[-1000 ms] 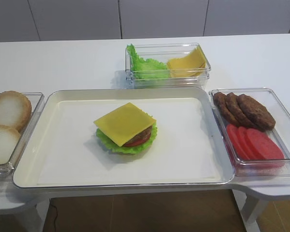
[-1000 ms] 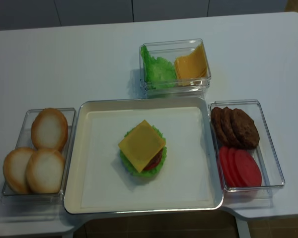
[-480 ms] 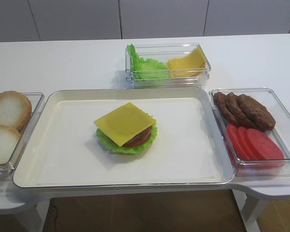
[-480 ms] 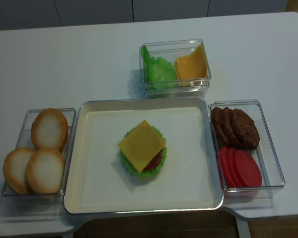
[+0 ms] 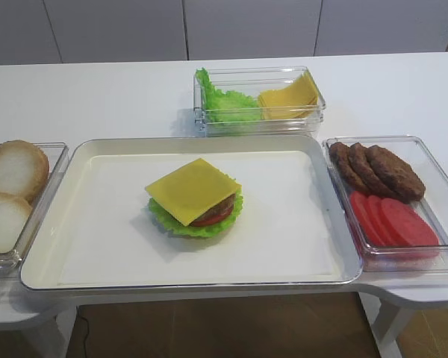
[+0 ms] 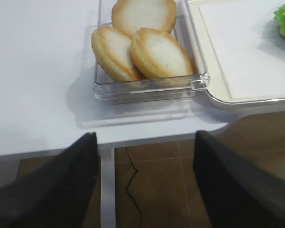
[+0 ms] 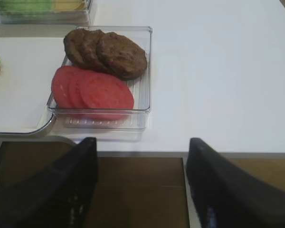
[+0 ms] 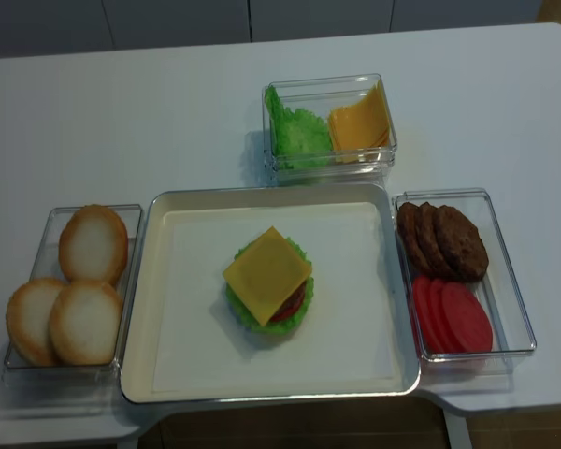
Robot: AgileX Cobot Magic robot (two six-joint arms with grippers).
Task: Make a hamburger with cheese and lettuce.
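Nothing had moved since the earlier frames — every item sat where it was a second before. At the centre of the overhead view, the small round hamburger stack (image 8: 268,301) of brown patty, red tomato and frilly green lettuce rested on the white metal tray (image 8: 168,281), with the thin square yellow cheese slice (image 8: 266,275) laid flat on top, corners overhanging the patty so it covered the stack. Spare ingredients waited in clear plastic bins set around the tray, likely to keep each within reach: pale bun halves (image 8: 84,281) at the left edge, loose lettuce and a cheese pile (image 8: 360,122) above, brown patties and tomato slices (image 8: 449,313) at the right.

Both arms stayed out of the overhead views. The right gripper (image 7: 141,185) hung below the table edge at the bottom of its wrist view, fingers spread wide and holding nothing. The left gripper (image 6: 145,185) was likewise spread and empty, facing the buns — probably the next piece needed.
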